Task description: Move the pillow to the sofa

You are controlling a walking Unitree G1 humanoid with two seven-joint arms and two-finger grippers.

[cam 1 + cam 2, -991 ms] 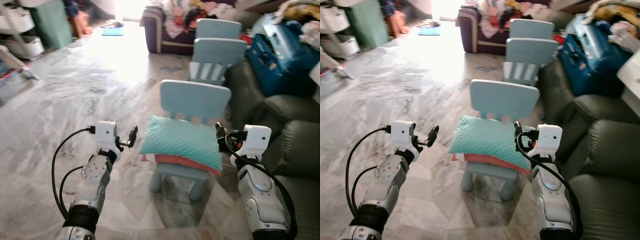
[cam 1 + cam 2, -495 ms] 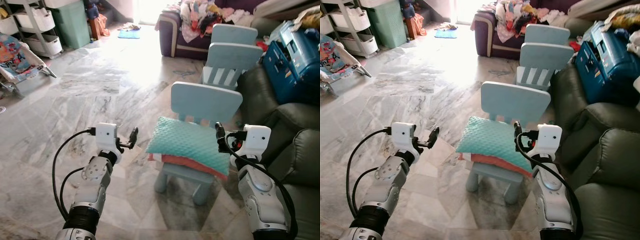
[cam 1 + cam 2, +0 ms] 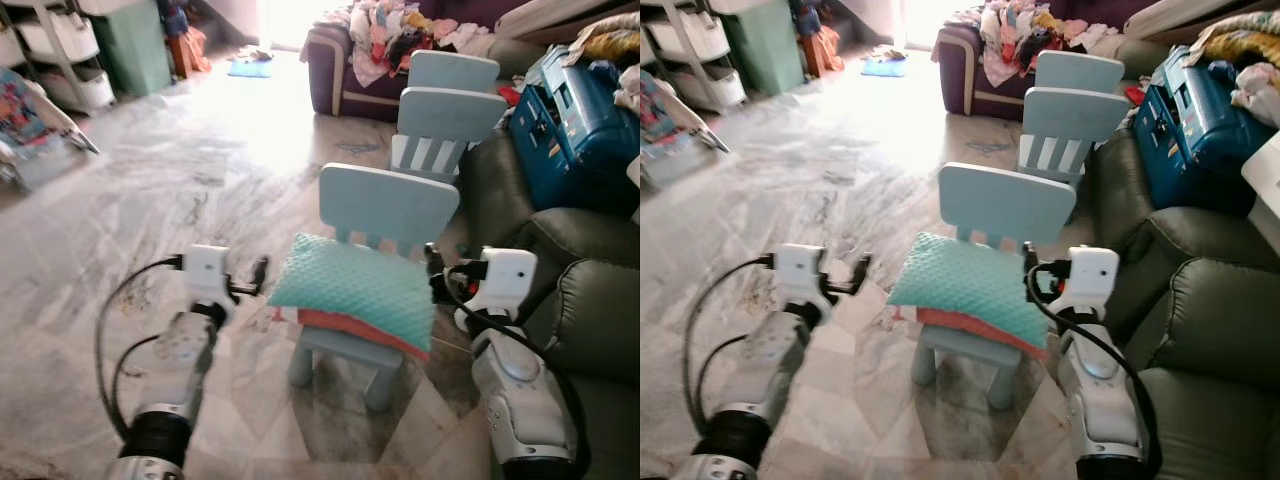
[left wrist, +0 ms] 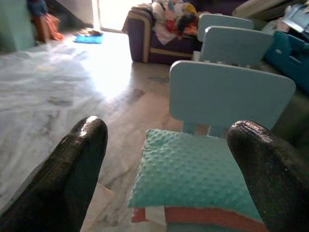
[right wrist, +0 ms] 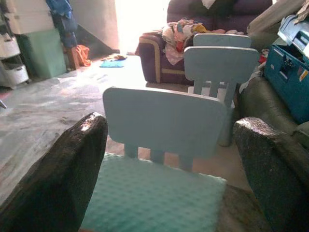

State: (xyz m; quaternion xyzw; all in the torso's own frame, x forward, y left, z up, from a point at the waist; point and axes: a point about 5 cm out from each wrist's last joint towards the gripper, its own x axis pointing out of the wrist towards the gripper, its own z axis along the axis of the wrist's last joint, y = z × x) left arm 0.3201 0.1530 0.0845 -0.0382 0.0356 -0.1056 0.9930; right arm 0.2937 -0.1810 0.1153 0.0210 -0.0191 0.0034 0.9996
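Note:
A teal dimpled pillow (image 3: 350,290) with an orange underside lies on the seat of a small light-blue chair (image 3: 388,205) in front of me. My left gripper (image 3: 258,274) hovers just left of the pillow's edge, open and apart from it. My right gripper (image 3: 432,264) is at the pillow's right edge, also open. In the left wrist view the pillow (image 4: 193,169) lies ahead between the two black fingers (image 4: 79,154). The right wrist view looks over the pillow (image 5: 154,198) toward the chair back (image 5: 164,116). A dark green sofa (image 3: 590,300) stands right of the chair.
Two more light-blue chairs (image 3: 450,110) stand behind the first. A blue case (image 3: 575,110) rests on the sofa's far end. A purple sofa heaped with clothes (image 3: 370,40) is at the back. Open marble floor (image 3: 130,190) stretches left; shelves and a green bin (image 3: 130,40) stand far left.
The whole picture has shifted, so the camera moved; the chair and pillow sit slightly more to the left. Both arms keep their pose on either side of the pillow.

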